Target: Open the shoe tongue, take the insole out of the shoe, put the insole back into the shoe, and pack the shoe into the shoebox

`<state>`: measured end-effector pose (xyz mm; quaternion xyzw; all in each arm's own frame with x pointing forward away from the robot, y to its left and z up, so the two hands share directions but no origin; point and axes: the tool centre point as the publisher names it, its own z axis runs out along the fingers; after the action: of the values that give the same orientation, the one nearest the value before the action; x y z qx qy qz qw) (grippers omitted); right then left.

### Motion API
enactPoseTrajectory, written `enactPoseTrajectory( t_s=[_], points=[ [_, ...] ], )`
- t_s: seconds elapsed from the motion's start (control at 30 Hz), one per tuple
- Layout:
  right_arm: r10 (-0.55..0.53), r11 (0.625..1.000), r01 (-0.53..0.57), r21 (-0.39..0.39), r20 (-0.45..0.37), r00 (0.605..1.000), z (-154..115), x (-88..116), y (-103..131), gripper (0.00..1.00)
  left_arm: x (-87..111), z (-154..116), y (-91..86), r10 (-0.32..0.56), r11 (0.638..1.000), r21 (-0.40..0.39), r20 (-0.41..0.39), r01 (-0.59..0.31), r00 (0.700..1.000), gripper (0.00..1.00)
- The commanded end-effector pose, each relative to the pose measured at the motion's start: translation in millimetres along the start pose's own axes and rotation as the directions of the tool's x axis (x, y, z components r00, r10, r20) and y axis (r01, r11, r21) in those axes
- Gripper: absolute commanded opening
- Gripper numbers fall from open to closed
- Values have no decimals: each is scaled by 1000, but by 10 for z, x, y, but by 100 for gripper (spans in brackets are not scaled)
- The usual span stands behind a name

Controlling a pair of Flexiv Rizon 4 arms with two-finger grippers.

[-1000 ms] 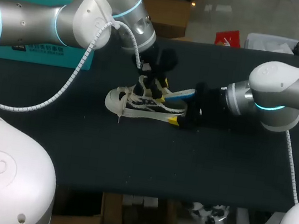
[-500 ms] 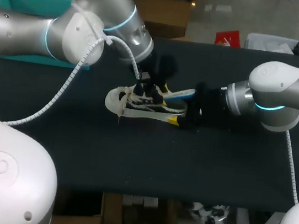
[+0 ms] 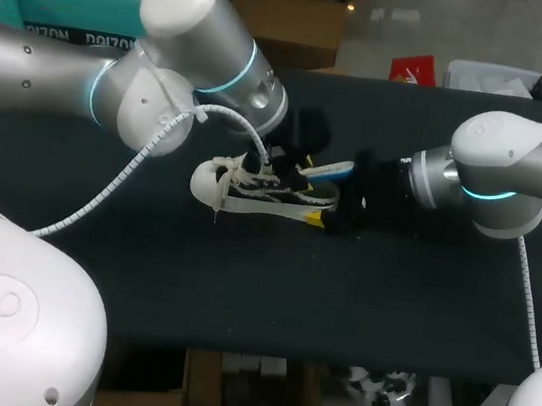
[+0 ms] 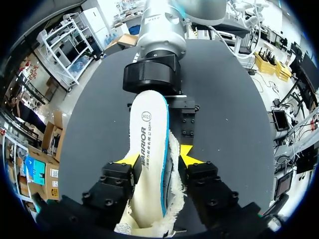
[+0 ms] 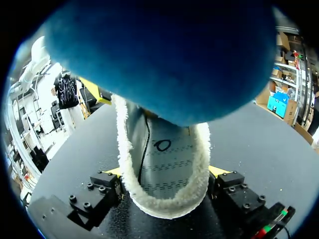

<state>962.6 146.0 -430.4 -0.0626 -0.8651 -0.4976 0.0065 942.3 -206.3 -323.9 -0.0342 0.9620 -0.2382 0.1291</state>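
Note:
A white and black sneaker (image 3: 238,186) lies on the black table, toe to the left. Its insole (image 3: 324,172), white on top with a blue underside, sticks up out of the heel opening. My left gripper (image 3: 292,161) hangs over the shoe's opening. In the left wrist view the insole (image 4: 149,144) and the fleece collar fill the gap of the left gripper (image 4: 158,157), and the yellow tips stand on either side of them. My right gripper (image 3: 331,209) holds the heel. In the right wrist view the fleecy heel (image 5: 164,159) sits between its fingers (image 5: 165,172), under the blue insole (image 5: 164,55).
The teal shoebox (image 3: 56,6) stands at the back left, partly behind my left arm. The right arm's wrist (image 4: 152,79) lies just beyond the insole in the left wrist view. Bare black table stretches in front of the shoe.
My left arm has moved slightly to the right over the shoe, and its fingers have narrowed around the insole. The right arm and the shoe have stayed still.

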Motion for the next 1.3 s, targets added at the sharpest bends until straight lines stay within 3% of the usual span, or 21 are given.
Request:
enactPoseTrajectory(
  t_s=[0.03, 0.13, 0.2, 0.37, 0.63, 0.97, 1.27, 1.3],
  points=[
    [0, 1000, 0, -2, -1, 1000, 49, 6, -58, 0, -29, 171, -48, -7, 1000, -7, 39, 8, 999, 46],
    [0, 1000, 0, -2, -1, 1000, 49, 6, -58, 0, -64, 213, -52, -6, 1000, -9, 41, 6, 999, 45],
    [0, 1000, 0, -2, -1, 1000, 49, 6, -58, 0, -82, 240, -48, -6, 1000, -12, 45, 7, 999, 39],
    [0, 1000, 0, -2, -1, 1000, 49, 6, -58, 0, -140, 279, -43, -14, 1000, -11, 53, 15, 999, 0],
    [0, 1000, 0, -2, -1, 1000, 49, 6, -58, 0, -173, 91, -103, -16, 999, 32, 48, 14, 999, 0],
    [0, 1000, 0, -2, -1, 1000, 49, 6, -58, 0, -151, -424, -413, -15, 986, 166, 7, 14, 1000, 0],
    [3, 1000, -3, -1, 6, 1000, -17, 30, -59, 0, -78, -636, -642, -37, 966, 254, -18, 41, 999, 0],
    [3, 1000, -3, -4, 12, 1000, -42, 40, -61, 14, -73, -656, -659, -43, 964, 263, -19, 46, 999, 0]
  ],
)
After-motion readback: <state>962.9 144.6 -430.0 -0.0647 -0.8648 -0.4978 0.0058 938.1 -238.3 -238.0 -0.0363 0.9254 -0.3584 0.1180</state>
